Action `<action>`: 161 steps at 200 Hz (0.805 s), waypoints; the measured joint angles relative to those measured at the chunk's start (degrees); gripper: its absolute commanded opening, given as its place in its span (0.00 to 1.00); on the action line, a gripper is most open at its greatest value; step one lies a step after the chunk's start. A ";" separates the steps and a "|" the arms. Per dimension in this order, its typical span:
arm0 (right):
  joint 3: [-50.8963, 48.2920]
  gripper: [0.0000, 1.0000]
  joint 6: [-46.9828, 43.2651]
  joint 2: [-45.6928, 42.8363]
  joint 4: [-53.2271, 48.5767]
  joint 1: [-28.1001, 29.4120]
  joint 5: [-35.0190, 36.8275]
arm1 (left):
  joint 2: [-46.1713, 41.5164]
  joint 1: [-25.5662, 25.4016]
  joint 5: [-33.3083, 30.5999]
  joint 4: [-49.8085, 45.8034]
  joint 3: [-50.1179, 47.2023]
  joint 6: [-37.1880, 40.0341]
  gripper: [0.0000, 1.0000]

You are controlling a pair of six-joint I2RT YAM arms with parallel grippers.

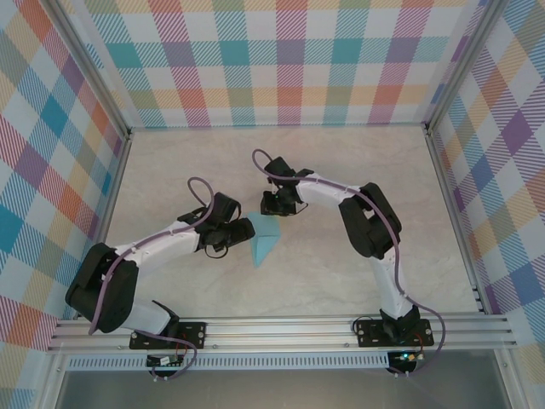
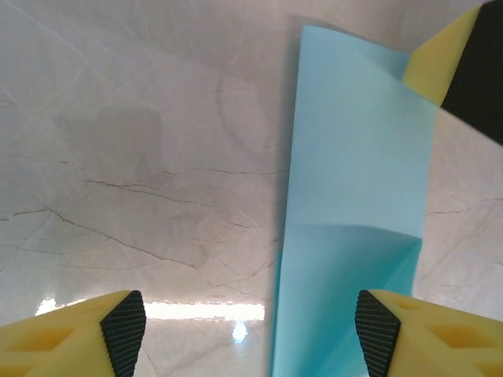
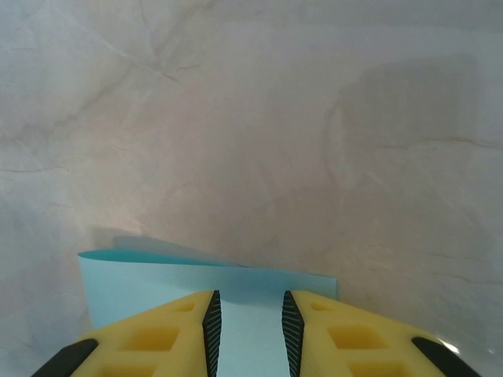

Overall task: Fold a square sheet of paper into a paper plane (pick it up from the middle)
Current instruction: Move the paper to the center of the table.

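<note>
Where left pincer (image 2: 250,330) gapes, folded paper (image 2: 354,196) lies between.

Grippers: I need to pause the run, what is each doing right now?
Left gripper: open wide, holding nothing; the folded blue paper lies under it.
Right gripper: narrowly open over the paper, nothing pinched.

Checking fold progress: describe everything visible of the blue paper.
The paper is thin, plain light blue, folded into a narrow layered shape tapering to a point at its near end, with a diagonal crease. It lies on the marbled table, under the open left gripper; the right gripper is over its far edge, contact unclear.
</note>
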 measured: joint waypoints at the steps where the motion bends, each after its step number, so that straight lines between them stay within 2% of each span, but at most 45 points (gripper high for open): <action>1: -0.31 0.30 0.20 -0.24 -0.07 0.00 0.28 | -0.07 0.00 0.02 0.00 0.00 0.00 0.76; 43: -11.52 0.32 5.60 -9.05 -2.93 -0.57 9.31 | -3.17 0.00 0.50 0.76 -1.57 0.39 0.78; 70: -17.18 0.34 7.98 -14.47 -3.43 -0.94 12.00 | -3.76 -0.15 2.36 3.41 -3.23 1.81 0.78; 85: -19.56 0.44 8.09 -17.44 -1.95 -1.20 11.93 | -3.80 -0.72 3.26 5.20 -4.11 3.21 0.77; 128: -26.40 0.64 7.96 -28.81 4.00 -1.31 9.18 | -7.61 -4.20 4.81 10.91 -8.85 9.44 0.73; 161: -30.77 0.72 7.78 -33.51 8.31 -2.03 5.55 | -9.99 -5.14 5.88 15.89 -11.52 15.56 0.66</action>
